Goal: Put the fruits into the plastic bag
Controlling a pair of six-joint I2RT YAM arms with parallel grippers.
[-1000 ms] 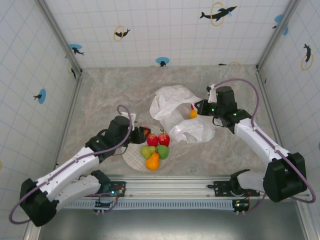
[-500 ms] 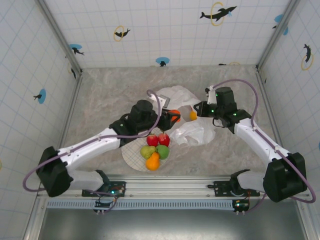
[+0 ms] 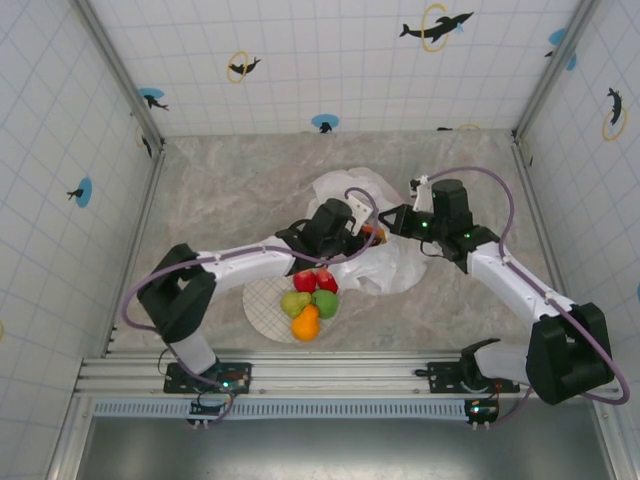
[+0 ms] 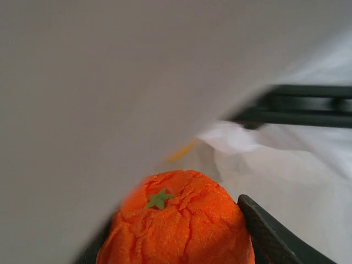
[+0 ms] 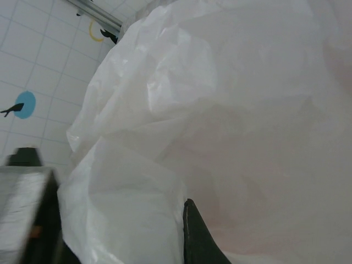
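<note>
My left gripper reaches into the mouth of the white plastic bag and is shut on an orange. That orange has a green star top and sits between the dark fingers. My right gripper is shut on the bag's edge, with plastic draped over one finger. Wrinkled bag film lies close in front of the right wrist camera. On the cream plate lie two red apples, a green pear, a green apple and an orange.
The marble tabletop is enclosed by tiled walls on three sides. The plate sits just below the left forearm. A metal rail with both arm bases runs along the near edge.
The left arm has swung right from beside the plate, carrying the orange into the bag's mouth. The small orange-yellow fruit by the right gripper is now partly covered. The right gripper has kept its place.
</note>
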